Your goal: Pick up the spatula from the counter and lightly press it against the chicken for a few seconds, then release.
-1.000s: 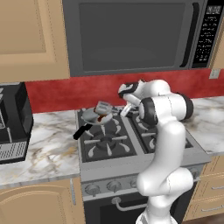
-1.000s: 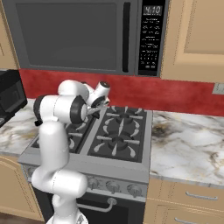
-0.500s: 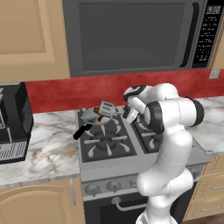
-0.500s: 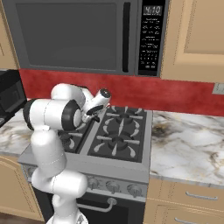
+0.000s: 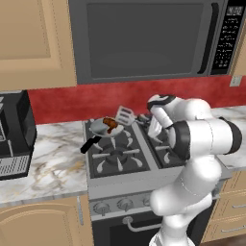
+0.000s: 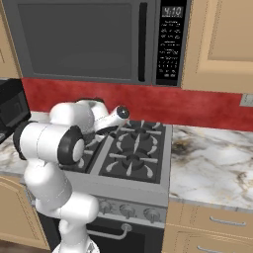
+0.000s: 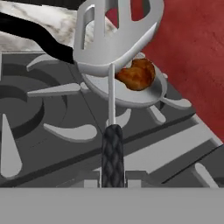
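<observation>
Pincer point(image 7: 113, 178) tips sit closed at the bottom centre of the hand view, clamped on the dark braided grip of a slotted grey metal spatula point(image 7: 109, 59). Its thin shank runs up the middle of the frame to a wide blade near the top edge. That blade hangs tilted over a small round grey pan point(image 7: 131, 99) with a black handle. It sits just above and left of a browned, glossy piece of chicken point(image 7: 137, 74) lying toward the right of the pan. Whether blade and meat touch I cannot tell; they look slightly apart. In the left base view the spatula point(image 5: 125, 115) shows at centre, just right of the chicken point(image 5: 110, 124), with the pan resting on the black gas stove point(image 5: 120, 161).

By my judgement the spatula is light and stiff, though the slim shank may flex a little under pressure, so a gentle push should suffice. Its textured grip is the sensible place to hold, and the hold is there. The chicken looks rounded, firm and somewhat slick, so the blade could slide off unless it lands flat on top.
</observation>
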Available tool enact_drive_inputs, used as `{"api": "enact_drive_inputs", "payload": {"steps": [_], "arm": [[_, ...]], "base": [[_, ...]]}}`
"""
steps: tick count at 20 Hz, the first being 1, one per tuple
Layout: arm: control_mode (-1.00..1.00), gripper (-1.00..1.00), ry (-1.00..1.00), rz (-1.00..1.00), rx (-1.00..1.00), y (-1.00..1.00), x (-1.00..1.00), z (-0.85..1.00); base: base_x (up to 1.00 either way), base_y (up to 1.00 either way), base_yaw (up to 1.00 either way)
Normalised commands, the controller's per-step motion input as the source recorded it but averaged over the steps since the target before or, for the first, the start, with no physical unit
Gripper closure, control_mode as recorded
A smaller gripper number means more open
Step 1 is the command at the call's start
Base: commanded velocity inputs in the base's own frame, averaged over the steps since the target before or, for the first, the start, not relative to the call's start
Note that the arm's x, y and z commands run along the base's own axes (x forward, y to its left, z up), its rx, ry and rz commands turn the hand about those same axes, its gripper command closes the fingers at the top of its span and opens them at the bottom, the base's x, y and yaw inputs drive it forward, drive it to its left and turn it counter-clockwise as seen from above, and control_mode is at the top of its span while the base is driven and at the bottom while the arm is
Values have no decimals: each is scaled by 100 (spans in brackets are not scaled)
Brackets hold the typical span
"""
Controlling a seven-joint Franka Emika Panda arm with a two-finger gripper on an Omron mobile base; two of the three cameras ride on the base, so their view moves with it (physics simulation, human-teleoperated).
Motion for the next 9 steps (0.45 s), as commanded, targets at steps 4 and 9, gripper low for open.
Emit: {"api": "enact_drive_inputs", "payload": {"steps": [4, 9], "arm": [[-100, 100, -10, 5, 0, -26, -26, 51], [-100, 100, -6, 7, 1, -20, -26, 37]], "base": [[0, 0, 0], [0, 0, 0]]}}
